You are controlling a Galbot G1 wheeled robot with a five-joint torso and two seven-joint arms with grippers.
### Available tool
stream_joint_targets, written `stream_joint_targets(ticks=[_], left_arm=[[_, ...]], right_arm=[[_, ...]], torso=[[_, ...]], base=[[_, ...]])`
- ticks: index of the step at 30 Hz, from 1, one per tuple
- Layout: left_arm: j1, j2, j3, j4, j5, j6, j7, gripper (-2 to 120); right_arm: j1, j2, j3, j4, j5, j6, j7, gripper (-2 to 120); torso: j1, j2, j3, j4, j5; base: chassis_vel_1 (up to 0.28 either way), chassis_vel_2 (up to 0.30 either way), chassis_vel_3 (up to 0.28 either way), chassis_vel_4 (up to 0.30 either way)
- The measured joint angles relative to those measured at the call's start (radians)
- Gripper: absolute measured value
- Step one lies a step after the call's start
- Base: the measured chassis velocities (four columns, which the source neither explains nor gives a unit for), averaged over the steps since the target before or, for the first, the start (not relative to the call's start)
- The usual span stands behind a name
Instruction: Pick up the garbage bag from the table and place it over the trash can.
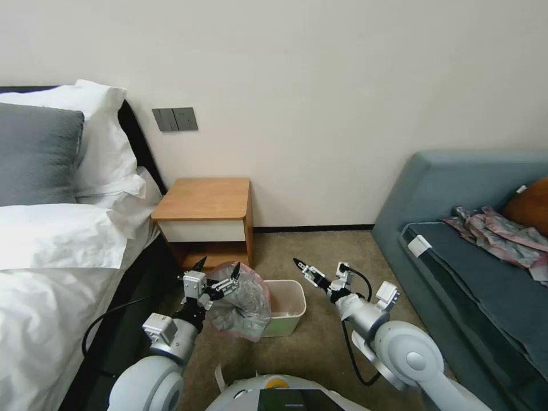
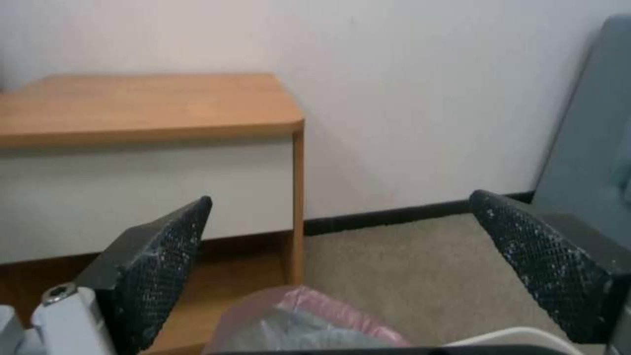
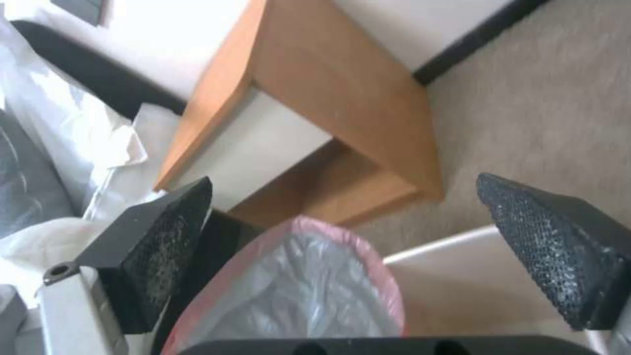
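The garbage bag (image 1: 245,302), crinkly pinkish-grey plastic with a pink rim, bulges over the left side of the cream-white trash can (image 1: 288,311) on the carpet. My left gripper (image 1: 217,268) is open right beside the bag's upper left edge, with nothing between its fingertips. In the left wrist view the open left gripper (image 2: 342,197) faces the table (image 2: 145,103), above the bag (image 2: 302,320) and the can's rim (image 2: 519,335). My right gripper (image 1: 299,264) hovers just right of the can; the right wrist view shows this gripper (image 3: 345,178) open, with the bag (image 3: 302,291), can (image 3: 473,276) and table (image 3: 342,88) beyond. The table (image 1: 205,200) has a bare top.
A bed (image 1: 51,257) with white linen runs along the left, close to my left arm. A blue-grey sofa (image 1: 474,251) with a pink-grey patterned cloth (image 1: 496,231) stands on the right. Open carpet (image 1: 319,245) lies between the table and the sofa.
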Motion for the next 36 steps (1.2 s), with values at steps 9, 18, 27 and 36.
stream_joint_targets(ticks=[9,18,27,36], left_arm=[[-0.035,0.008,0.057,0.089,-0.017,0.024,-0.018,97],[-0.037,0.006,0.084,0.120,-0.006,0.035,-0.029,77],[-0.038,0.008,0.082,0.157,-0.006,0.060,-0.065,51],[-0.042,-0.009,0.079,0.195,0.005,0.102,-0.158,52]], right_arm=[[-0.008,-0.001,0.031,0.010,-0.071,0.022,-0.027,100],[-0.011,0.016,0.030,0.005,-0.096,0.028,-0.033,100],[-0.018,0.040,0.026,0.000,-0.116,0.036,-0.034,100],[-0.023,0.047,0.023,-0.009,-0.133,0.039,-0.035,100]], torso=[[0.000,0.000,0.000,0.0000,0.0003],[0.000,0.000,0.000,0.0000,0.0005],[0.000,0.000,0.000,0.0000,0.0004],[0.000,0.000,0.000,0.0000,0.0004]], base=[[0.000,0.000,0.000,0.000],[0.000,0.000,0.000,0.000],[0.000,0.000,0.000,0.000],[0.000,0.000,0.000,0.000]])
